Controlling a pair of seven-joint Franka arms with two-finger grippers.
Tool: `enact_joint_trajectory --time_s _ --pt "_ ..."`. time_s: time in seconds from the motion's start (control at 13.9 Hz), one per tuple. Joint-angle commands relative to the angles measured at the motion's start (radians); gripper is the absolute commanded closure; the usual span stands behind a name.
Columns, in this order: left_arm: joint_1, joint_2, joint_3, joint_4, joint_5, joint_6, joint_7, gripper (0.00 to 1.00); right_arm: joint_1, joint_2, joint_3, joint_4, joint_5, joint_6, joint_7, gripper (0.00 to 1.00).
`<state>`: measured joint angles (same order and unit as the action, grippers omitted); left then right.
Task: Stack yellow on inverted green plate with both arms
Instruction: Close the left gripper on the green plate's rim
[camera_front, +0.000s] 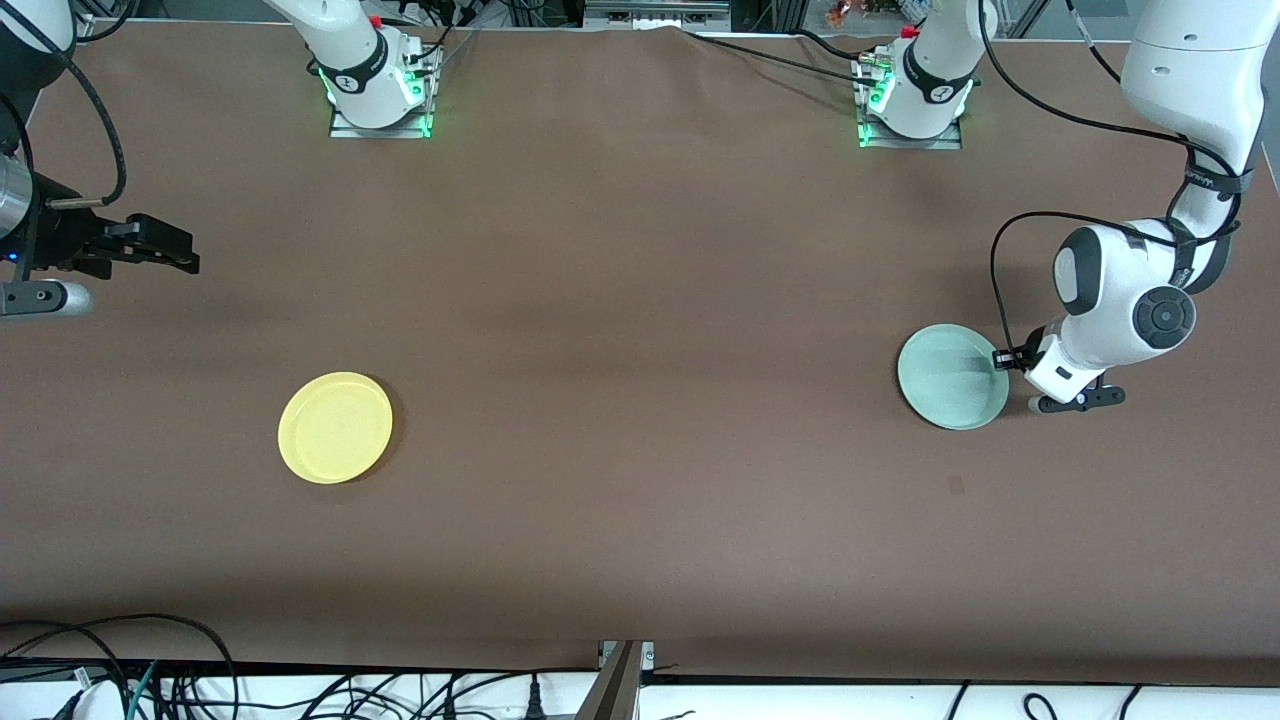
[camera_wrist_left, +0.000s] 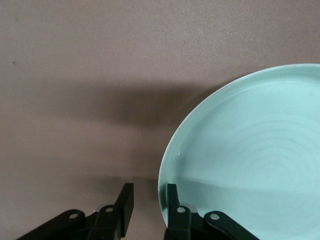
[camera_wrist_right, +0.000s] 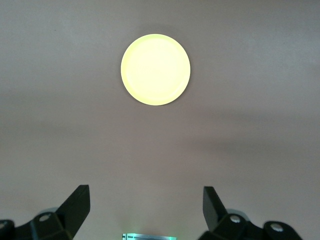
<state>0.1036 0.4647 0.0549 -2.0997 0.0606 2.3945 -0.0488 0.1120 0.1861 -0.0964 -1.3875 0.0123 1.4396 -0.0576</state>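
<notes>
The pale mint-green plate lies open side up at the left arm's end of the table. My left gripper is low at its edge. In the left wrist view the left gripper is open and straddles the rim of the green plate: one finger is inside the rim, the other is outside over the table, with a gap to the rim. The yellow plate lies open side up toward the right arm's end. My right gripper is open and empty, up in the air, with the yellow plate ahead of it.
The brown table carries only the two plates. The arms' bases stand along its farthest edge. Cables hang along the edge nearest the camera.
</notes>
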Motion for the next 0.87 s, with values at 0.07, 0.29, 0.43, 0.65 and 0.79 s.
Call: enact_joint_trajectory --time_s 0.07,0.29,0.43,0.65,0.79 --pt "0.013 0.015 -0.033 0.017 0.005 0.000 0.015 0.75 -0.008 0.003 0.001 0.015 -0.006 -0.011 -0.002 0.00" --pt "0.011 0.012 -0.041 0.018 0.005 -0.001 0.014 1.00 -0.008 0.003 0.001 0.015 -0.006 -0.010 -0.001 0.00" --pt "0.011 0.006 -0.041 0.024 0.005 -0.009 0.014 1.00 -0.008 0.003 0.001 0.015 -0.006 -0.010 -0.001 0.00" --pt "0.008 -0.009 -0.046 0.026 0.005 -0.037 0.012 1.00 -0.008 0.003 0.001 0.015 -0.006 -0.010 0.001 0.00" --pt "0.002 -0.026 -0.046 0.029 0.007 -0.057 0.007 1.00 -0.008 0.003 0.001 0.015 -0.006 -0.010 0.002 0.00"
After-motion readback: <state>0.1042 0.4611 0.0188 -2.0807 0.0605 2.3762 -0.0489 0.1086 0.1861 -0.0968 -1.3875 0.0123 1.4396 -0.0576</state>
